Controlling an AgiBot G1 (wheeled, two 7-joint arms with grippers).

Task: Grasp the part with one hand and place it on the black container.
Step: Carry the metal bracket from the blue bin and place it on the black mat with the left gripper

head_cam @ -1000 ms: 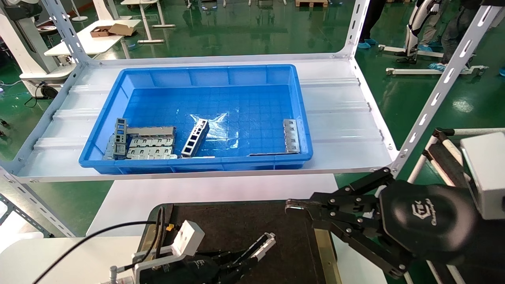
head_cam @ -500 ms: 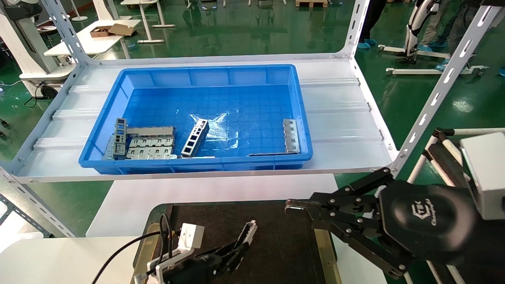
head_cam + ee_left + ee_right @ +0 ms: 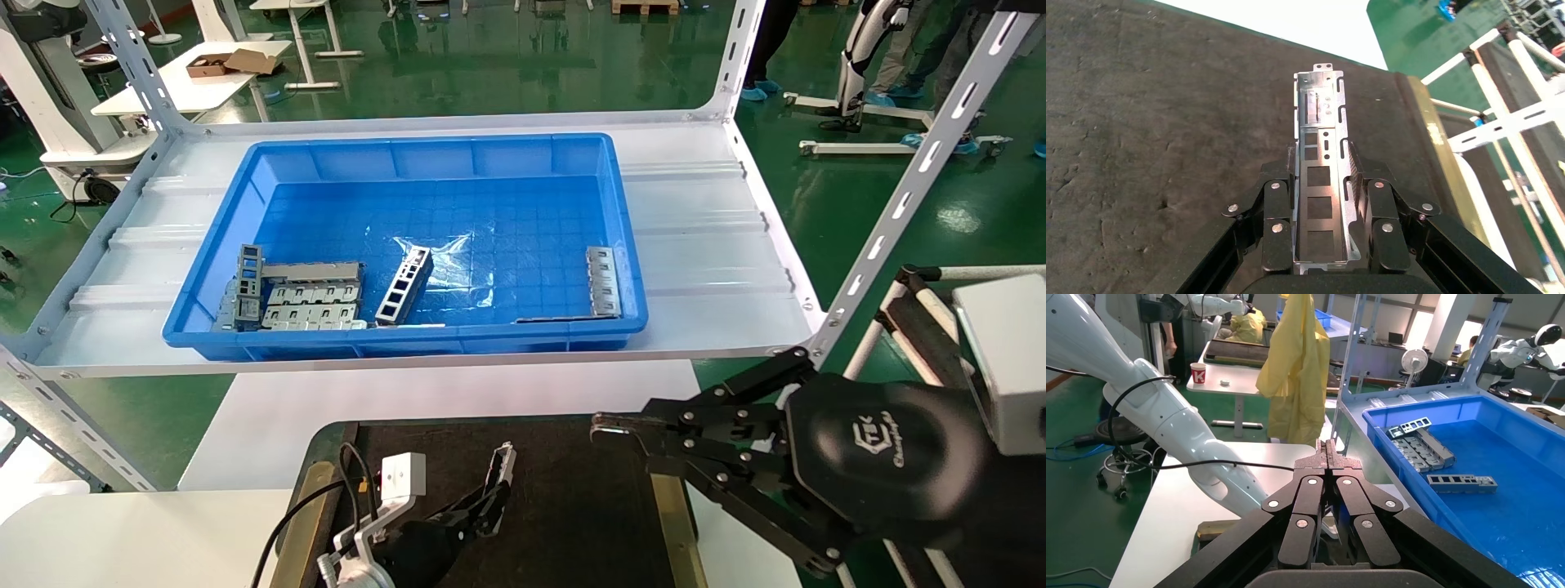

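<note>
My left gripper [image 3: 489,500] is shut on the part [image 3: 500,465], a slim silver-grey metal trough with cutouts. It holds the part just over the black container [image 3: 572,506], near its middle, with the part's free end pointing away from me. In the left wrist view the part [image 3: 1319,122] lies lengthwise between the fingers [image 3: 1379,208] above the black felt [image 3: 1168,122]. I cannot tell whether the part touches the felt. My right gripper [image 3: 609,426] is shut and empty, parked over the container's right edge; it also shows in the right wrist view [image 3: 1327,447].
A deep blue bin [image 3: 425,155] stands on the white shelf behind. It holds a ladder-like strip [image 3: 404,286], flat stamped strips [image 3: 315,298] at its left and another strip [image 3: 603,280] at its right. Brass strips [image 3: 670,523] edge the container. Slanted shelf posts [image 3: 899,204] stand on both sides.
My left gripper has shifted left over the container and turned, so the part swung from pointing right to pointing nearly straight away. The right arm has not moved.
</note>
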